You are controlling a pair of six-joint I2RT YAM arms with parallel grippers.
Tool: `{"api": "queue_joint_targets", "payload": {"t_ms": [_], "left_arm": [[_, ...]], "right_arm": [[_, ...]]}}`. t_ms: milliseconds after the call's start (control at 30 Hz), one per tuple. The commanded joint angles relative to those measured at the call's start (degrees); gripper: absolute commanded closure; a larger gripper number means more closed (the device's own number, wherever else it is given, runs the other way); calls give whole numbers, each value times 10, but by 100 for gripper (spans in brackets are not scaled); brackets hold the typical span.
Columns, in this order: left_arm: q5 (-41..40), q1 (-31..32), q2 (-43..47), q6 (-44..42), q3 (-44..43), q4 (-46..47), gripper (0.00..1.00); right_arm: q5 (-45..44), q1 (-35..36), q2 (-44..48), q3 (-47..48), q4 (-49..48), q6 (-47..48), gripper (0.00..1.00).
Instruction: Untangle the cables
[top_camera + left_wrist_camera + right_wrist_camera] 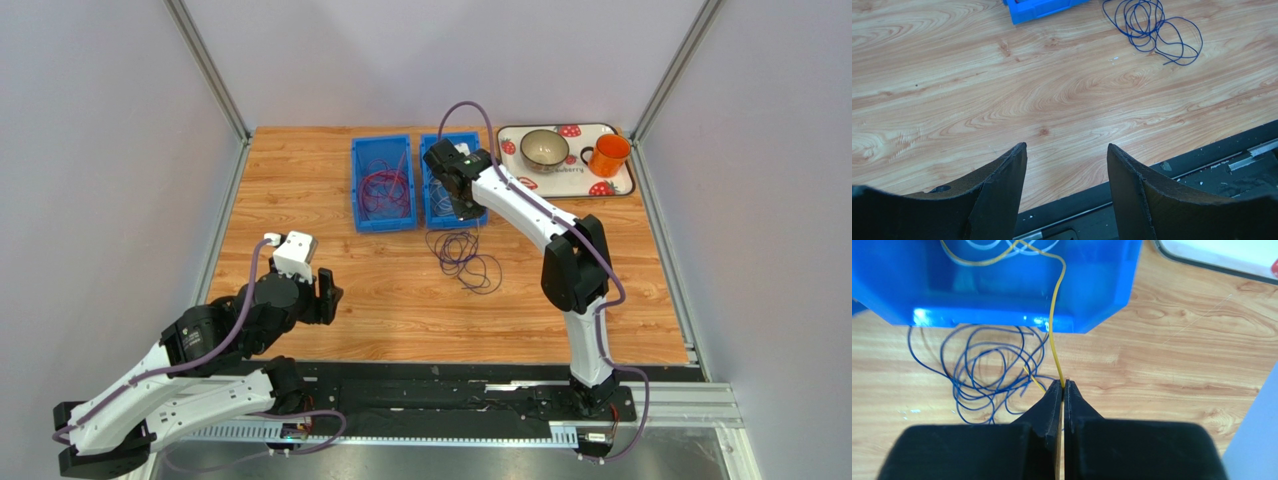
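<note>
My right gripper (1063, 384) is shut on a yellow cable (1053, 325) that rises out of the right blue bin (1002, 295), where it crosses white cable loops (997, 246). A dark blue cable (987, 375) lies in loose loops on the wood just in front of that bin. In the top view the right gripper (468, 208) hangs over the bin's near edge, above the dark cable (462, 253). The left blue bin (383, 184) holds dark red cable loops (385, 187). My left gripper (1067, 150) is open and empty over the table's near edge, far from the dark cable (1152, 27).
A strawberry-patterned tray (618, 182) at the back right carries a bowl (545, 149) and an orange mug (608, 154). A black rail (450, 385) runs along the near edge. Metal frame posts (205, 65) and grey walls enclose the table.
</note>
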State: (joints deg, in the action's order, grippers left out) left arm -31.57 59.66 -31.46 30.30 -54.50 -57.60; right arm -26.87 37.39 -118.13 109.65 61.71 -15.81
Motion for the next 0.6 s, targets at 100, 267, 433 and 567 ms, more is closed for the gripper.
{"api": "queue_joint_targets", "payload": {"t_ms": [100,267,433,567], "left_arm": [[2,2,-4,-11,-3,11,31],[5,2,-4,-12,-3,13,31],[4,2,-4,-11,-3,12,31],[4,2,-4,-11,-3,11,31]], "right_arm": [[84,-7,-30,-14,56,44,100],[24,-6,-47,-19,75,47,100],[23,-8,-29,-14,82,55,100],[10,-8,-21,14,104,63,100]]}}
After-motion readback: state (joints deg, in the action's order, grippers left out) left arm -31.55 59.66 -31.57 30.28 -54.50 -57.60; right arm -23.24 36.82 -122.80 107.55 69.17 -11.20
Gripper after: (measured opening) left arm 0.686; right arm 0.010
